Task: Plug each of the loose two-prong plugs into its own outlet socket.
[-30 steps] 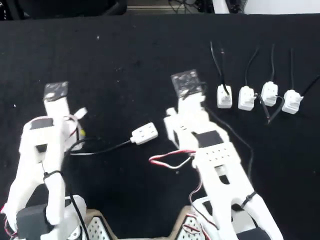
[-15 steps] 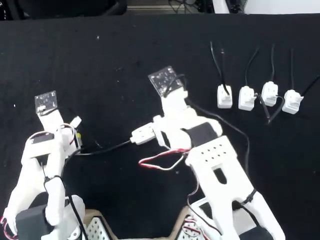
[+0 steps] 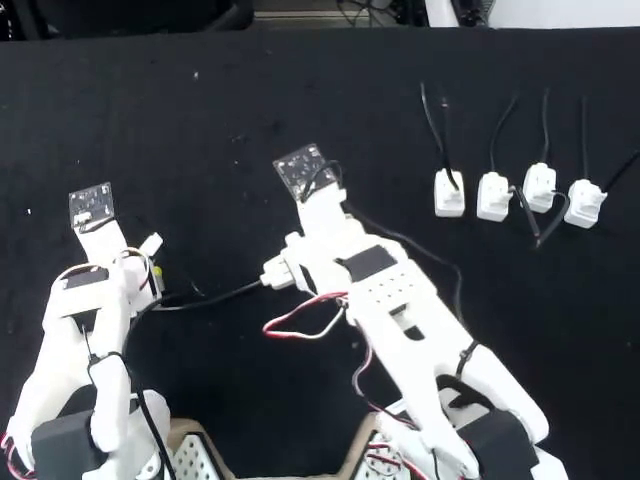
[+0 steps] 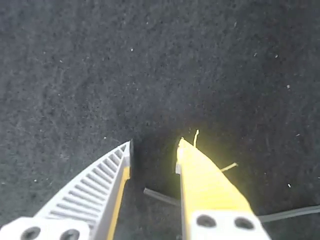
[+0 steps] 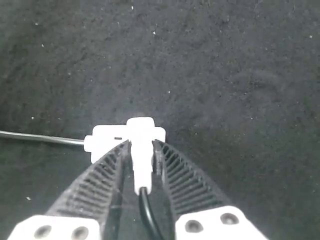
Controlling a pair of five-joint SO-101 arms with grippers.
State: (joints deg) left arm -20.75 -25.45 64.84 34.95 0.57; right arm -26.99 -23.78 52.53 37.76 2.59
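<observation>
Cable (image 4: 160,196) crosses the black mat (image 4: 75,60) close in, and we have our left gripper (image 4: 155,145) above it, fingers spread apart. Just beyond, our right gripper (image 5: 142,146) pinches a white plug (image 5: 142,172) by its body, the plug's front end touching the outlet socket (image 5: 105,142) at mid-table. Far off on the right side, we see four more outlet sockets lying in a row, plugs already in them.

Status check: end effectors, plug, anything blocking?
Right end effector shut on plug, at outlet block. Left end effector open over black cable. Four outlet blocks with plugs already in them sit far right. Nothing blocking.
</observation>
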